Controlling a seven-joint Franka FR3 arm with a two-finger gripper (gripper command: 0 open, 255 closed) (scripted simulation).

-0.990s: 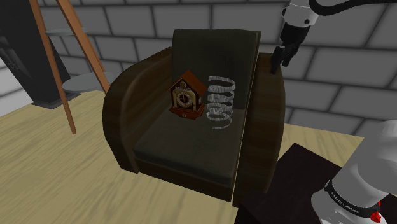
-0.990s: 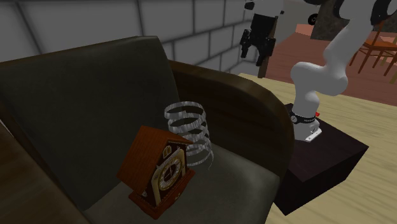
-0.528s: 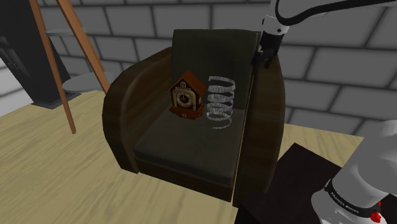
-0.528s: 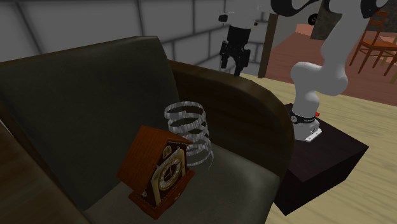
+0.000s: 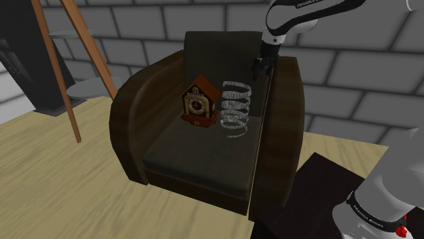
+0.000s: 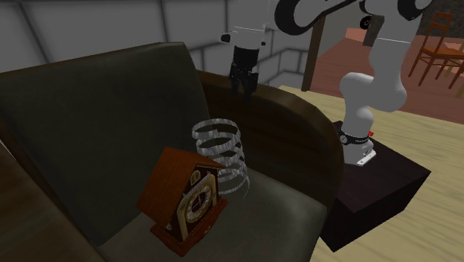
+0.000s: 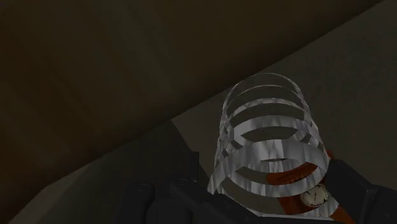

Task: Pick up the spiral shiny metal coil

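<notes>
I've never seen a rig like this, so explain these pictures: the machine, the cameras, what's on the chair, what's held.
The machine is a white robot arm on a dark box beside a dark armchair. One picture looks down from beside the box, another looks across the seat toward the arm, and the third comes from a camera on the arm's hand. On the seat stand a silvery spiral coil, upright, and a small brown house-shaped clock beside it. The black jaws hang above the coil, apart from it; they are open and hold nothing.
</notes>
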